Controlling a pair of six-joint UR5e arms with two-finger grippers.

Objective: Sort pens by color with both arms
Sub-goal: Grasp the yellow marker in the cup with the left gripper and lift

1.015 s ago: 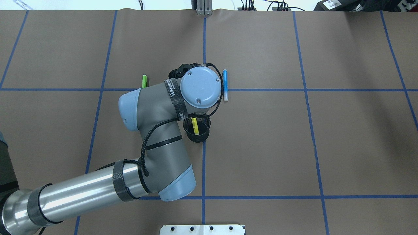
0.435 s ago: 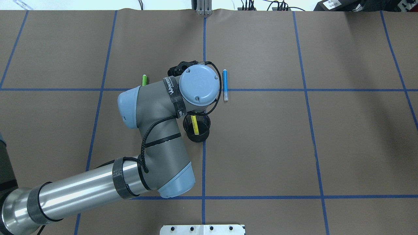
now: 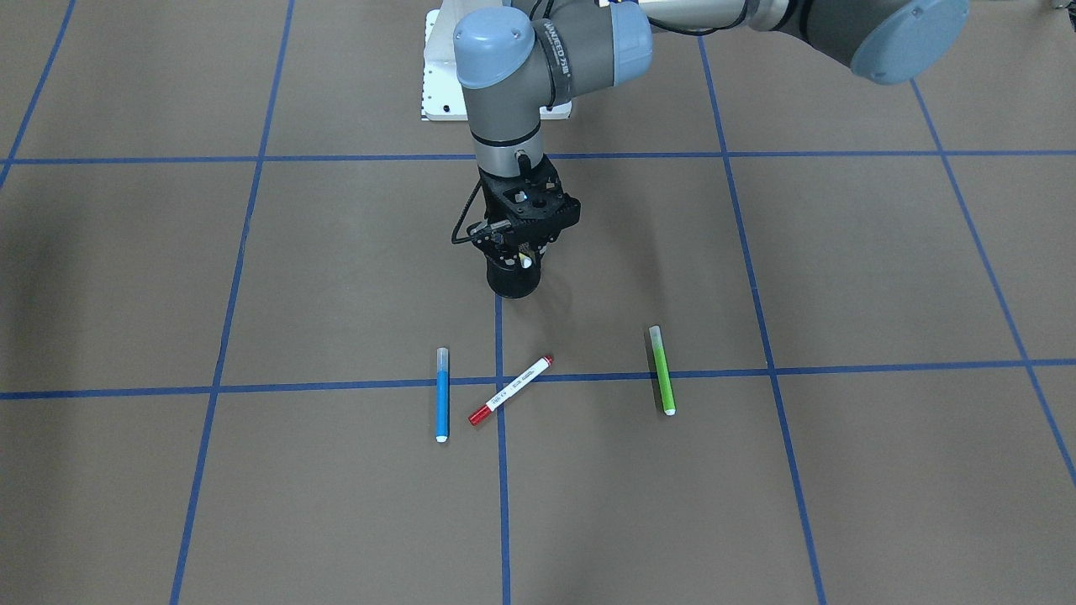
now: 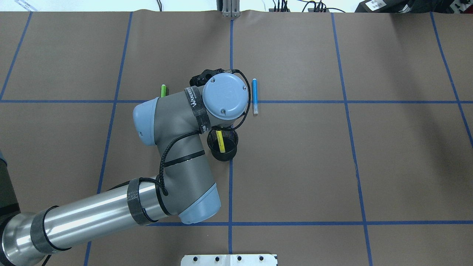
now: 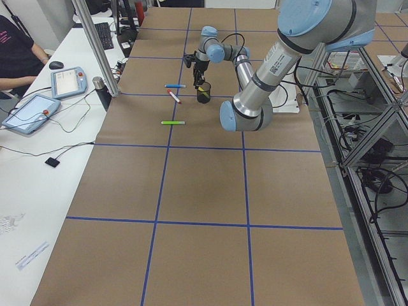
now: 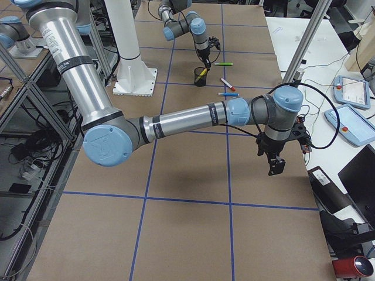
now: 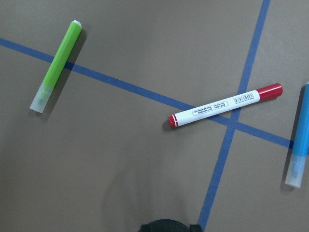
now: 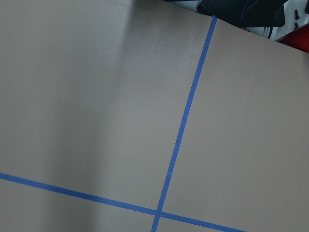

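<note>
My left gripper [image 3: 519, 255] hangs just above a black mesh cup [image 3: 514, 286] at the table's middle. It looks open and empty. A yellow pen [image 4: 220, 142] leans inside the cup [image 4: 223, 154]. A blue pen [image 3: 441, 393], a red-capped white pen [image 3: 510, 391] and a green pen [image 3: 661, 370] lie on the brown paper beyond the cup. The left wrist view shows the green pen [image 7: 55, 65], the red pen [image 7: 224, 105] and the blue pen [image 7: 299, 140]. My right gripper [image 6: 275, 164] shows only in the exterior right view, over bare paper far from the pens. It is open and empty.
Blue tape lines divide the brown paper into squares. The white base plate [image 4: 229, 259] sits at the robot's edge. A side table with tablets [image 5: 29, 113] and a seated person [image 5: 16, 44] lies past the far edge.
My left wrist has shifted slightly away from the robot's edge. More of the yellow pen now shows in the cup. The pens on the paper have not moved.
</note>
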